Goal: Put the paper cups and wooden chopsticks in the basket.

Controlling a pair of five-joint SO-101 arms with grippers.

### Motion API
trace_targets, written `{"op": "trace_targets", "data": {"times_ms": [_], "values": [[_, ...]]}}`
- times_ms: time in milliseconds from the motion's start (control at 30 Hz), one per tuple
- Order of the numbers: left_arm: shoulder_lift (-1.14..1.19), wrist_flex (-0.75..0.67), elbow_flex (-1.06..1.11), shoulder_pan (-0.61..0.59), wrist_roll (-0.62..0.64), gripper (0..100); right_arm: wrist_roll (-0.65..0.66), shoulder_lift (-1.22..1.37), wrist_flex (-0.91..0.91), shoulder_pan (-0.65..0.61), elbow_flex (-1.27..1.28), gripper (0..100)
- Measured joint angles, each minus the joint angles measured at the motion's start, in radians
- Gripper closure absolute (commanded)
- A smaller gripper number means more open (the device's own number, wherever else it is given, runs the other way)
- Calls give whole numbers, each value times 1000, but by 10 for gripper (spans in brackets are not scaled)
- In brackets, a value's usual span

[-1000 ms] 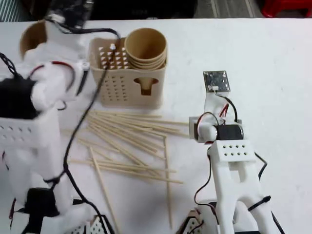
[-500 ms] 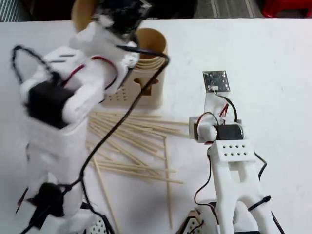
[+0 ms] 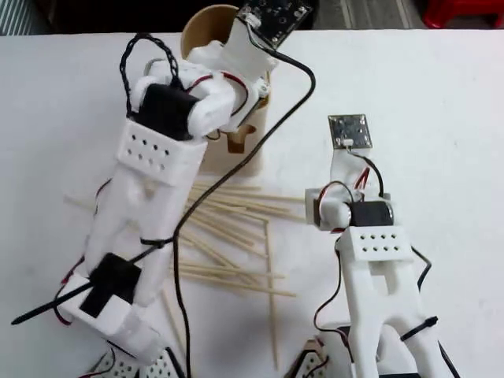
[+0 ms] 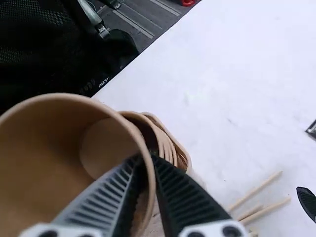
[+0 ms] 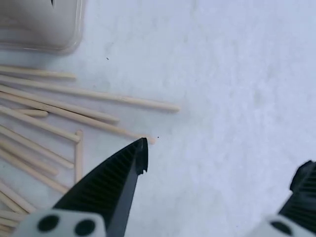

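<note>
Now the left arm has been swung from the far-left corner of the table (image 3: 441, 94) across to the basket (image 3: 250, 157) within the last second, with the paper cup (image 4: 54, 143) carried along. The left fingers (image 4: 155, 170) are seen clamped nearly shut on the cup's wall, one inside the rim and one outside. The cup is held tilted, just above and slightly left of the stack of cups (image 4: 173, 150) already nested in the right end of the basket. Contact with the stack cannot be confirmed. The basket sits at the far middle of the table and is largely covered by the arm in the high view.

The right arm has not been moved over the same interval. The right fingers (image 5: 126, 168) are spread wide with nothing between them, parked low over bare table just beside the right ends of the chopsticks (image 3: 236, 228).

Implication: transport of this cup is judged essentially done. Alignment over the stack, lowering and release are left. The cup is tilted, so a catch on the stack's rim is a risk if it is released as is. The chopsticks are all scattered on the table on the near side of the basket, none picked, so that half of the task is judged not started
</note>
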Motion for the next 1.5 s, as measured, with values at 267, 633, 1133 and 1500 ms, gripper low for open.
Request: {"op": "trace_targets", "data": {"times_ms": [267, 633, 1133, 1500], "values": [[-8, 0, 0, -3, 0, 836, 0, 0, 0, 0, 0, 559], [-54, -107, 0, -3, -2, 894, 0, 0, 0, -2, 0, 559], [103, 23, 0, -3, -2, 895, 0, 0, -25, -2, 15, 559], [218, 66, -124, -2, -2, 895, 0, 0, -25, -2, 15, 559]]}}
